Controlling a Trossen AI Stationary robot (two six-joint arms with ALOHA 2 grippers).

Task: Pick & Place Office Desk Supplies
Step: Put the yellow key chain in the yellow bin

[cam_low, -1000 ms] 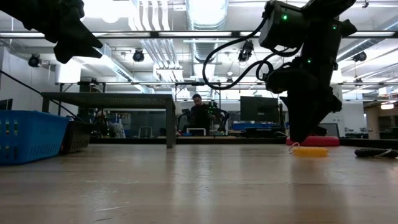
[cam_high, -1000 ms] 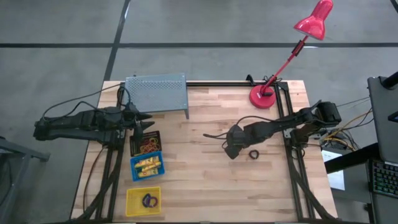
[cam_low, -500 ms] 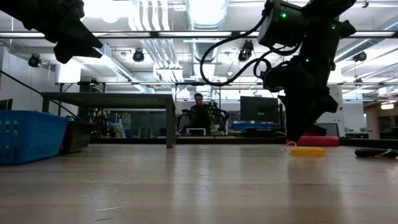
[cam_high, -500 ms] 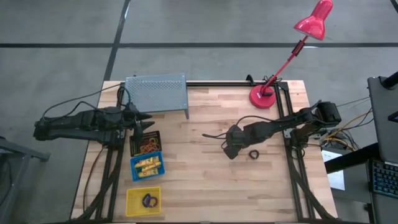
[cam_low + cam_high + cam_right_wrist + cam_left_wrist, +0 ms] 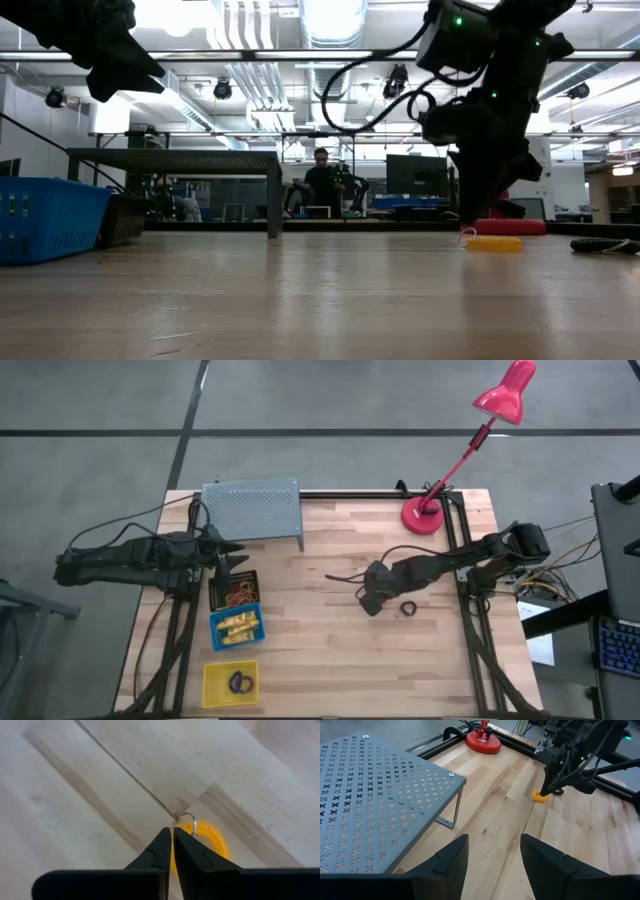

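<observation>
i have the right claw (image 5: 172, 837) down on the counter (image 5: 320, 650), roughly midway between the far and near edges and over toward the right edge. its fingers are clenched together, tips meeting at a yellow coiled loop (image 5: 210, 840) that has a thin metal ring on it. from the wrist view i cannot tell whether the tips actually pinch the ring or only touch it. in the low view the yellow coil (image 5: 497, 243) lies flat on the wood right at the claw's foot. a small dark ring (image 5: 408, 607) sits just beside that claw, on the side nearer the right edge.

the left claw (image 5: 232, 556) hovers near the far left corner, fingers spread and holding nothing, above the black bin (image 5: 232, 590) of rubber bands. the blue bin (image 5: 237, 627) with yellow pieces and the yellow bin (image 5: 230, 683) with dark rings run along the left edge toward the near corner.
</observation>
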